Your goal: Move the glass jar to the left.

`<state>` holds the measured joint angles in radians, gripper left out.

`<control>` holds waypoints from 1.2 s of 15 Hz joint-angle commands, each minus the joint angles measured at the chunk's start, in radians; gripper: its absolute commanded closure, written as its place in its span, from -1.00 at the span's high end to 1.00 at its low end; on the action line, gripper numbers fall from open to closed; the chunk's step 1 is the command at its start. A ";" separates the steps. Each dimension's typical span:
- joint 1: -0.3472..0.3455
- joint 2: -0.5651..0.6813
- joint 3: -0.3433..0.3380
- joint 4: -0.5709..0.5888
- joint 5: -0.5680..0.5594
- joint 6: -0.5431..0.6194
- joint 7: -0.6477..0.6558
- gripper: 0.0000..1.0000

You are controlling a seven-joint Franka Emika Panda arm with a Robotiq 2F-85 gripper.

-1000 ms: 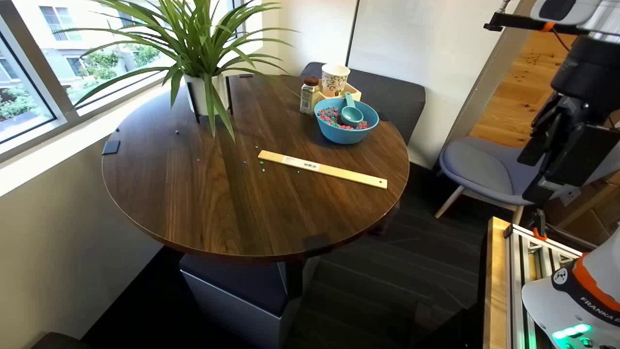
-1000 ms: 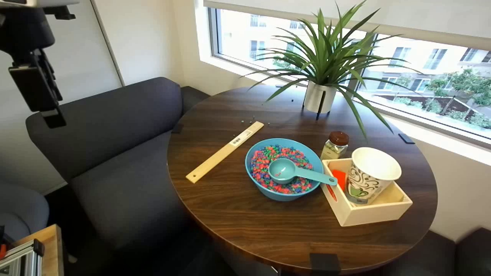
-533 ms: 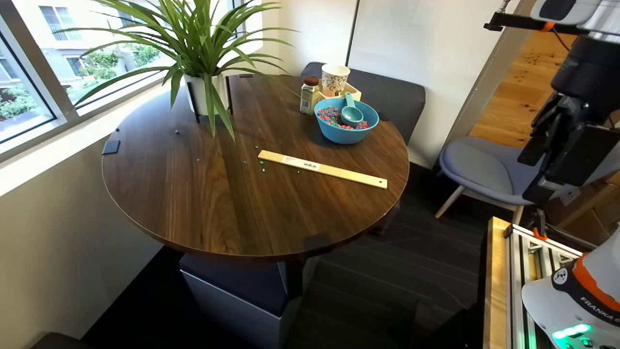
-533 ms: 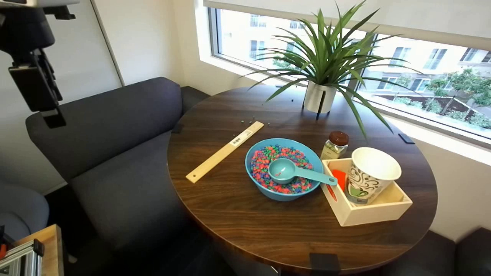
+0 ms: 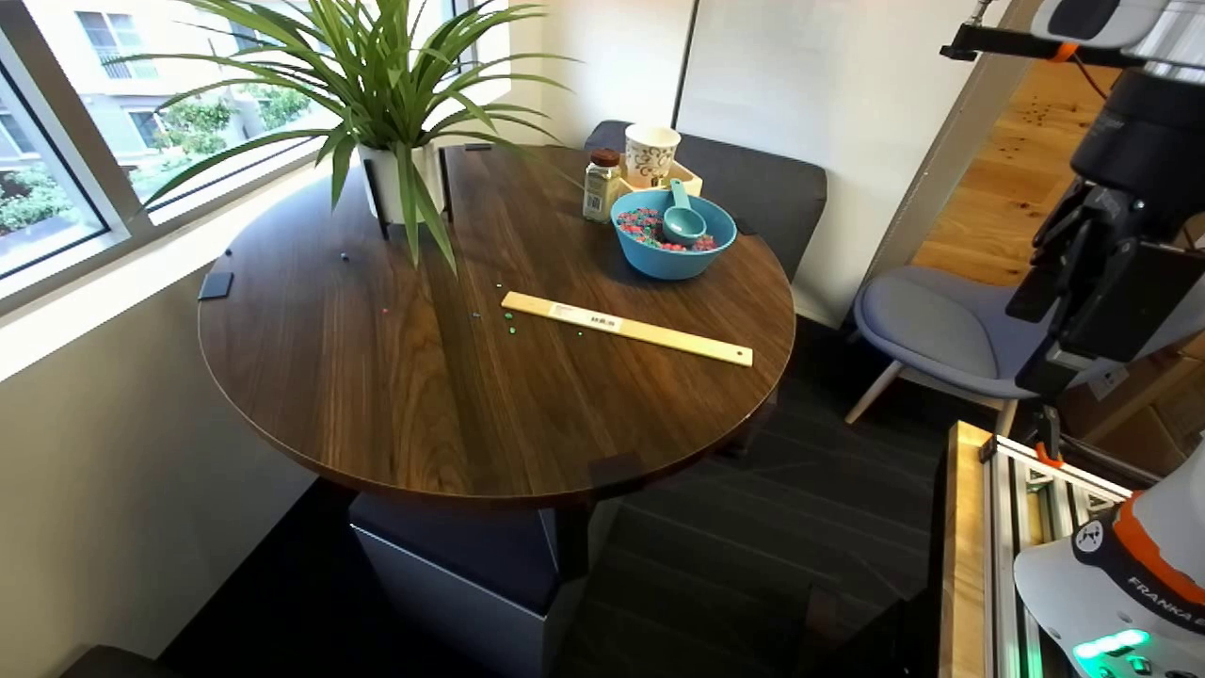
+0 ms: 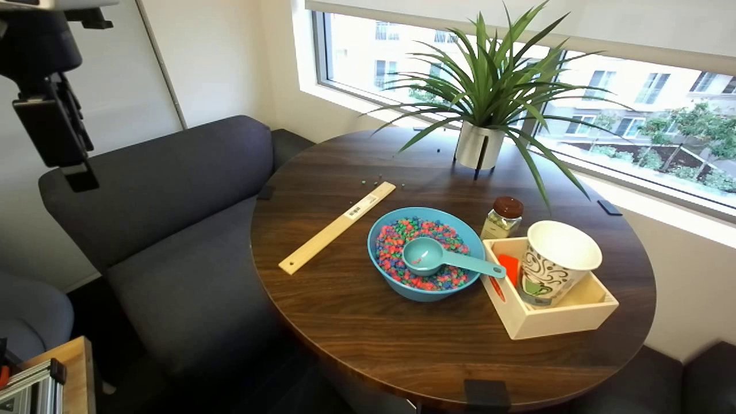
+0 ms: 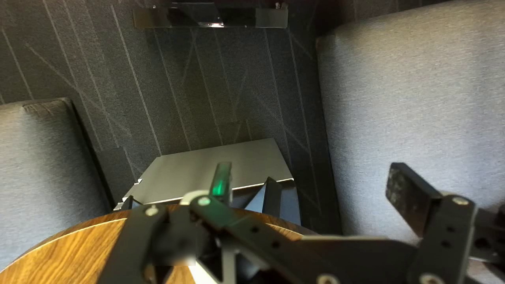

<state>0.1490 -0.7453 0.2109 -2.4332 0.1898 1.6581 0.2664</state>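
While glass jar (image 6: 501, 219) stands ungrasped, I judge move unstarted; gripper (image 7: 309, 182) spread wide, seemingly empty, wrist view mostly sharp.

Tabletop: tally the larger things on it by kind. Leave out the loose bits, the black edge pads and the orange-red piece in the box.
Containers: 4 (glass jar, blue bowl, wooden box, paper cup)
Scoops: 1 (teal scoop)
Strips: 1 (wooden strip)
Plants: 1 (potted plant, counted whole)
Total: 7
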 commanded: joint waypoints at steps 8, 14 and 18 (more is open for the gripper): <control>-0.068 -0.003 -0.037 0.027 -0.033 0.030 0.001 1.00; -0.251 0.111 -0.196 0.204 -0.123 0.075 0.032 1.00; -0.287 0.129 -0.224 0.229 -0.115 0.113 0.050 1.00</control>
<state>-0.1369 -0.6161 -0.0141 -2.2058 0.0743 1.7746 0.3181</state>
